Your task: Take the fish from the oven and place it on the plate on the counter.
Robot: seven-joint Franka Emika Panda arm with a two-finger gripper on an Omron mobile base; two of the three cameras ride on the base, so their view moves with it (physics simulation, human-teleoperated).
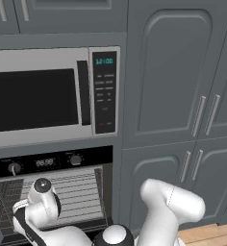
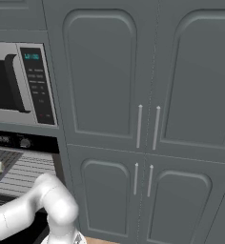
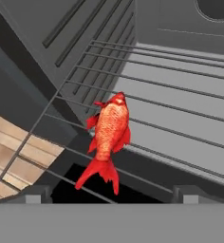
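From the camera behind me on the left, my arm point(image 1: 168, 206) rises at the lower right, bends low and reaches left into the open oven point(image 1: 62, 192), whose grey cavity and wire rack point(image 1: 79, 192) sit under the black panel with its knobs and display. Above the oven is the silver microwave point(image 1: 48, 96) with a keypad, and grey cupboard doors point(image 1: 173, 72) fill the wall to the right of my arm. My wrist blocks the rack here, so my claw's tips are hidden behind it. From the camera on the right, my arm point(image 2: 33, 209) comes in at the lower left and points toward the oven mouth point(image 2: 19, 171); at the far left edge a bit of my hand and a sliver of red show against the rack, too small for me to say more. The tall cupboard doors with slim silver handles point(image 2: 148, 126) stand to the right of my arm. Looking along my claw point(image 3: 112, 193), its two dark tips stand wide apart at the bottom with nothing between them. The fish point(image 3: 109, 137) lies on the rack just ahead of the tips, between them in line, not touched, head pointing away from me and forked tail toward me near the rack's front edge. Wooden floor point(image 3: 14, 147) shows to the claw's left, below the rack.
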